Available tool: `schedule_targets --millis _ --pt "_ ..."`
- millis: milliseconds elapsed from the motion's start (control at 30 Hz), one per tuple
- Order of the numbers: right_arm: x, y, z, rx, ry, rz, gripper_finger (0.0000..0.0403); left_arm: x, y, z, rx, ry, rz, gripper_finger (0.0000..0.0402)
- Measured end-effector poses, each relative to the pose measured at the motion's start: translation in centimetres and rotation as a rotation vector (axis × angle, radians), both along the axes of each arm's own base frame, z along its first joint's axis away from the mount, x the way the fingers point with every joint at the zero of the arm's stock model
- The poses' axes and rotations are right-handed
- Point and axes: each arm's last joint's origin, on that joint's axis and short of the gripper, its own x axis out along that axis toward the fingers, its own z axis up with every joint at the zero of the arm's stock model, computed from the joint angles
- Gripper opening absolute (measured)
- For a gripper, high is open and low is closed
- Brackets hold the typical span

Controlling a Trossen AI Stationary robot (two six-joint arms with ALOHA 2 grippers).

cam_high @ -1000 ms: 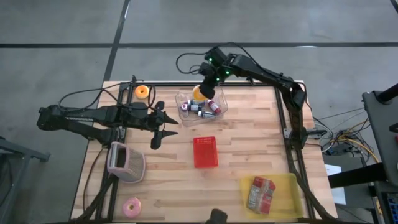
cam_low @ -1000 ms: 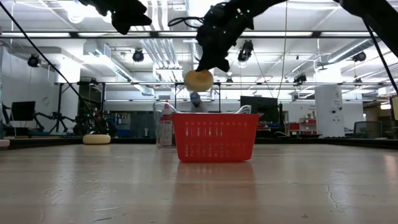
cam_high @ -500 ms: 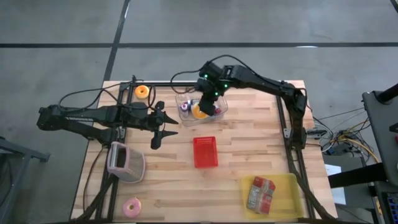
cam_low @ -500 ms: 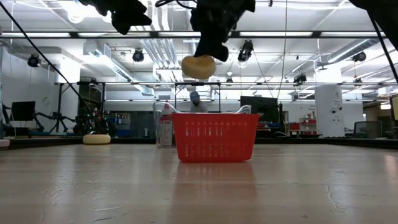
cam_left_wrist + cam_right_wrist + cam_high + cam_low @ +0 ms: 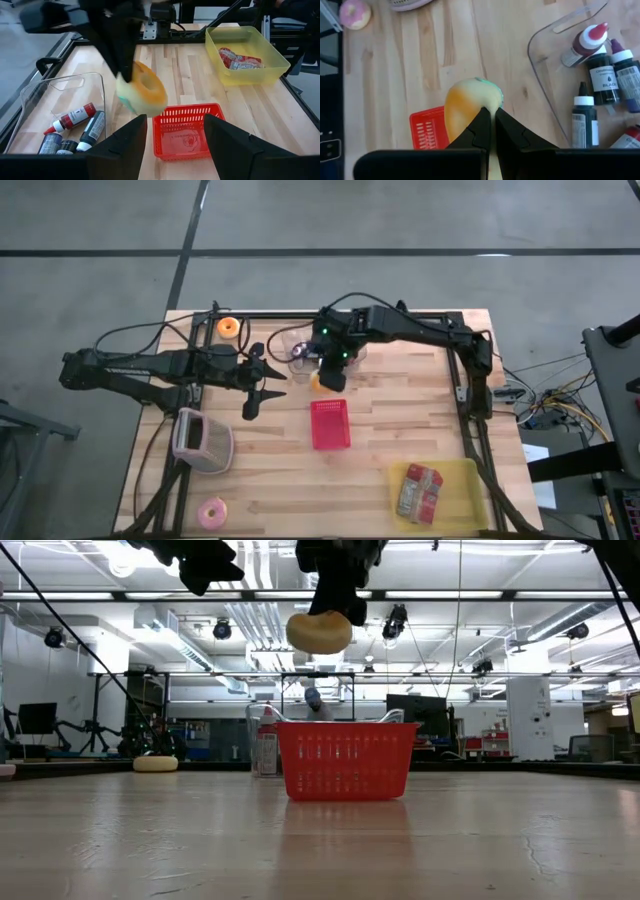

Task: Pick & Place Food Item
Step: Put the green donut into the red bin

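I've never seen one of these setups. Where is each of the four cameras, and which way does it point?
High view: above the table, looking straight down; both arms show, right tool shut on the donut.
Low view: at tabletop height, looking across at the red basket; arms enter from above.
Left wrist view: on the waiting left arm, past its open tool.
Right wrist view: on the right arm, looking down.
All four views share the donut and the basket.

Both arms are matte black and slender, with loose black cables. The right claw [image 5: 333,376] wrist shows small green lights; the left claw [image 5: 262,390] has pointed black fingers.
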Motion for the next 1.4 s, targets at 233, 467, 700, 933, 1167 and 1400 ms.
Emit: schedule_targets --millis 233,467,700,933,1167,1400 --pt "0.3 3.1 -0.7 -0.072 0.055 -0.022 0.0008 0.0 0.0 0.0 0.000 0.000 0.000 0.0202" --pt "0.4 6.0 -2.7 -0.081 0.116 0.032 0.0008 0.0 0.0 0.0 0.000 0.000 0.000 0.0202" --pt "0.2 7.7 -5.6 -0.193 0.192 -0.032 0.0009 0.0 0.0 0.0 0.000 -0.001 0.000 0.0202" --pt "0.6 8.8 -7.5 -0.197 0.147 -0.014 0.0009 0.0 0.0 0.0 0.000 0.000 0.000 0.0202" --pt "0.4 9.5 -9.5 -0.181 0.157 -0.028 0.0018 0.0 0.0 0.0 0.000 0.000 0.000 0.0202" --pt "0.4 9.5 -10.8 -0.179 0.139 -0.031 0.0018 0.0 0.0 0.0 0.000 0.000 0.001 0.0202"
